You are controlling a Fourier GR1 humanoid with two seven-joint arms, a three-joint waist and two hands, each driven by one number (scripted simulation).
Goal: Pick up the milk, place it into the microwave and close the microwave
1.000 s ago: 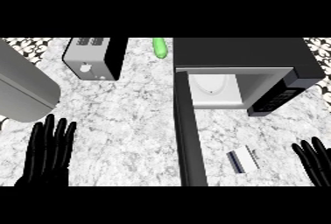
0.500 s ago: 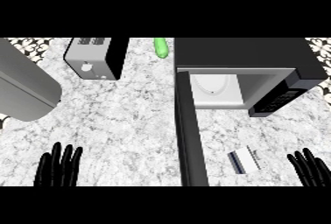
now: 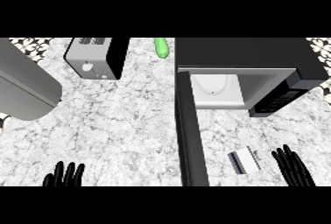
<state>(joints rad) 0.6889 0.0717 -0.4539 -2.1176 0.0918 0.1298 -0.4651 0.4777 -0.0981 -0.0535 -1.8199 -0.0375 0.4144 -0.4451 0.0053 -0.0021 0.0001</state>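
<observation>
The right hand [image 3: 294, 168] shows straight, spread fingers holding nothing; the milk [image 3: 244, 160] lies on the bench [image 3: 123, 127] just left of it. Beyond stands the microwave [image 3: 258, 74], door [image 3: 191, 131] open. The left hand [image 3: 63, 175], also open, has sunk lower than before. No writing is legible.

There is a single head view, looking steeply down on the marble bench [image 3: 129, 127] from above its near edge. The microwave [image 3: 249, 59] fills the far right of the frame, its open door [image 3: 191, 135] running toward the camera. A toaster [image 3: 97, 57] sits left of the microwave, at the far edge. With only one view, nothing is shared.
</observation>
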